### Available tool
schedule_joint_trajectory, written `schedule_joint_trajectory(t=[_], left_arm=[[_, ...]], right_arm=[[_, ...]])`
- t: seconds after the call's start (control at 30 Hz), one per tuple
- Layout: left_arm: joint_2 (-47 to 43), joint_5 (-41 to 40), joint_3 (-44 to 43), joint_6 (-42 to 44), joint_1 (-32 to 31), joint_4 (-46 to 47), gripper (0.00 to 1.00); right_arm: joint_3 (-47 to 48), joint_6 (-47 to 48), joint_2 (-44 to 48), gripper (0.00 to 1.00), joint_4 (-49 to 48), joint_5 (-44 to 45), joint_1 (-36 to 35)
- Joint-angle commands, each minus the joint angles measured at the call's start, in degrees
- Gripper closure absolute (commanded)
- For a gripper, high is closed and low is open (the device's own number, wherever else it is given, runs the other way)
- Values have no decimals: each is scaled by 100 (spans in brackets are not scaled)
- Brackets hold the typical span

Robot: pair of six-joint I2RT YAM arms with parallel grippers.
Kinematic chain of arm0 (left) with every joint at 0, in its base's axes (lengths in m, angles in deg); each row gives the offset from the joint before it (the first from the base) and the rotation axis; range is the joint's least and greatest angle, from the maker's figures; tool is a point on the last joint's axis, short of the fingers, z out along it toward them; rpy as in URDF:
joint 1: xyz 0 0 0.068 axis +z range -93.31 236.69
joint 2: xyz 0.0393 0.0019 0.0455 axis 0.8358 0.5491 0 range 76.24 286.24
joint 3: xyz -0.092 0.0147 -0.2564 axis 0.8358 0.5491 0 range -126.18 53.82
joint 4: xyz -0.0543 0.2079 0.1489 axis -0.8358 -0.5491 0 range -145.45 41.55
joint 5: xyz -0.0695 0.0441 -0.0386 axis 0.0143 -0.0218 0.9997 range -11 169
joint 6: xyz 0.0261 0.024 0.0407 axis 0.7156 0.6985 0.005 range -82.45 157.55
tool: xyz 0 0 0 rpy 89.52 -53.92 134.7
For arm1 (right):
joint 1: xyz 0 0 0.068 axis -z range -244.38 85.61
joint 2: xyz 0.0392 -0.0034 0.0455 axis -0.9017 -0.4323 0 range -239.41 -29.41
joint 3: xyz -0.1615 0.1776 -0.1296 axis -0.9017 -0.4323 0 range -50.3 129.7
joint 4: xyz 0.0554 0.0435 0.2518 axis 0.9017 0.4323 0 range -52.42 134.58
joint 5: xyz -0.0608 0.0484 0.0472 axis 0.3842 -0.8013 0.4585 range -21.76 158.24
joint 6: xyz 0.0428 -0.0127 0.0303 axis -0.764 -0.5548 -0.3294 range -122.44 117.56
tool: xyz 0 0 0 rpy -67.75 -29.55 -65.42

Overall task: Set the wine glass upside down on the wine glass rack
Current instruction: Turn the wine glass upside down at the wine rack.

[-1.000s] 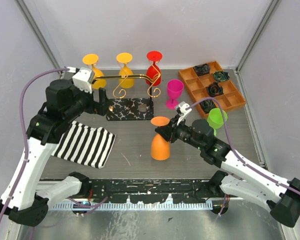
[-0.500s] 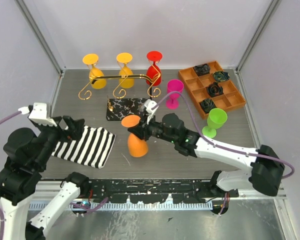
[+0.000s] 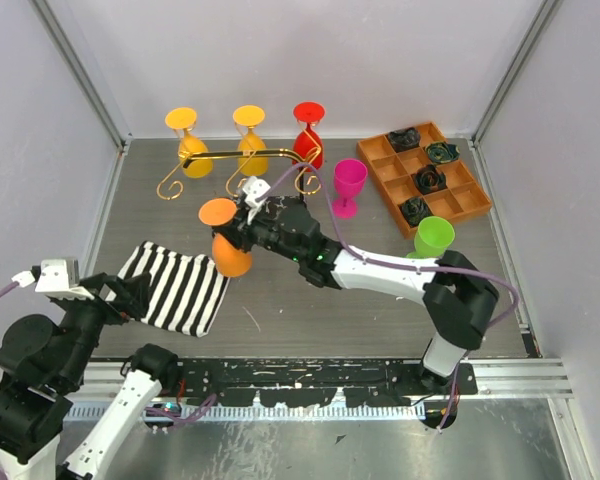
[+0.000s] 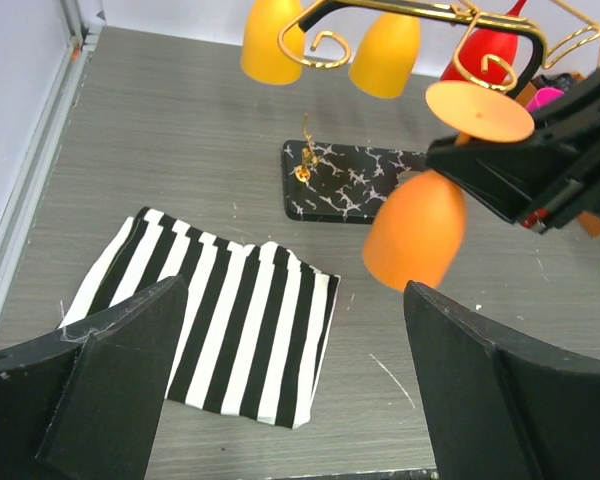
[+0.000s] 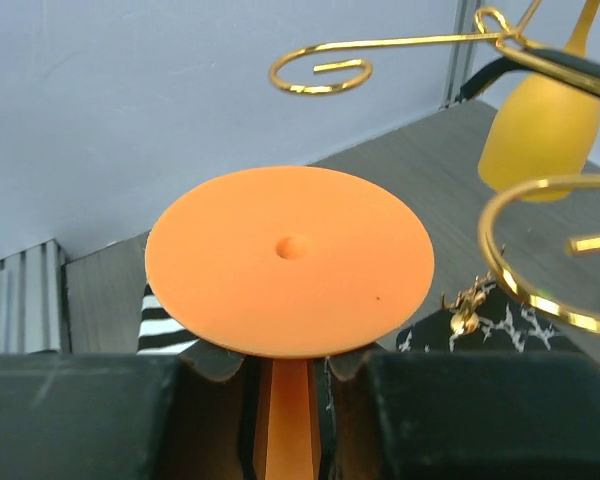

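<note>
Right jaws grip inverted orange wine glass (image 3: 232, 256) by its stem; left jaws gape

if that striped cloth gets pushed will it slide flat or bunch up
Probably bunches: the striped cloth lies limp and seems folded over itself, so it looks floppy. Likely light too, being thin and flat against the table.

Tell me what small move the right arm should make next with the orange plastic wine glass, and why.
Probably ease it toward the thin gold wire rack, lifting slightly. The right gripper grips the orange plastic wine glass by its stem, foot up, just short of an empty scroll hook that looks a little higher.
</note>
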Motion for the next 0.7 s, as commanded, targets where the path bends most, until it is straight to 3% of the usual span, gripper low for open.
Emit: schedule_joint_trajectory(t=[0.0,0.37,0.67], left_arm=[[-121,-148,138,-158,15,-273,4],[-560,-493,336,-157,16,-364,4],[-781,-369,931,-417,16,346,4]], right_arm=[[806,389,-442,99,-667,172,-39],[1849,909,-1321,99,-823,285,-132],[2370,1261,-1855,99,-676,701,-143]])
